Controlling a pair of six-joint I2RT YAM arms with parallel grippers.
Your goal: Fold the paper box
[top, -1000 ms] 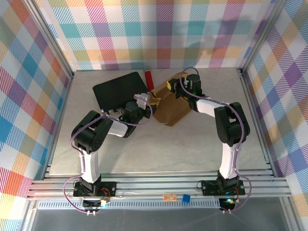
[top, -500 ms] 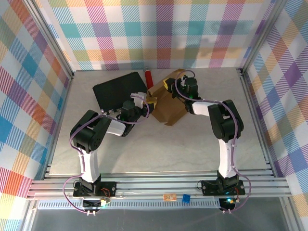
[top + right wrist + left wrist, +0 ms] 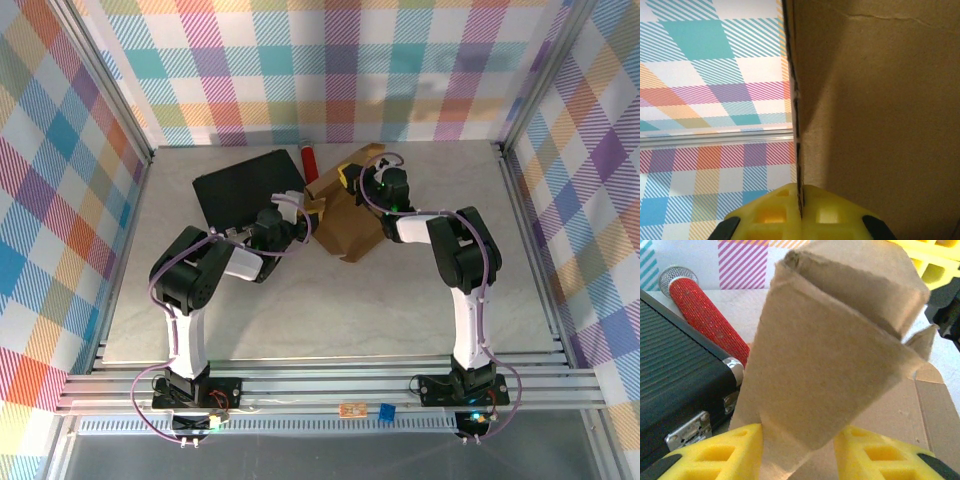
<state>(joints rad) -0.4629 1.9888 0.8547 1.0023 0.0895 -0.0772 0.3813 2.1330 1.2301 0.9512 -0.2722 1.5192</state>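
Note:
The paper box (image 3: pixel 352 222) is a brown cardboard sheet lying partly folded at the back middle of the table. My left gripper (image 3: pixel 314 210) is at its left edge. In the left wrist view a doubled-over flap of the paper box (image 3: pixel 830 350) stands up between the yellow fingers (image 3: pixel 720 455), and my left gripper (image 3: pixel 797 450) is part open around it. My right gripper (image 3: pixel 352 178) is at the box's far corner. In the right wrist view my right gripper (image 3: pixel 800 197) is shut on the thin edge of an upright panel of the paper box (image 3: pixel 880 100).
A black case (image 3: pixel 245 190) with metal corners lies just left of the box, close to my left gripper. A red cylinder (image 3: pixel 308 160) lies behind it by the back wall. Plaid walls and aluminium rails (image 3: pixel 130 200) ring the table.
The right arm has drawn in to the left, with its gripper still on the box's far corner. The left jaws have narrowed on the flap. The box has turned slightly.

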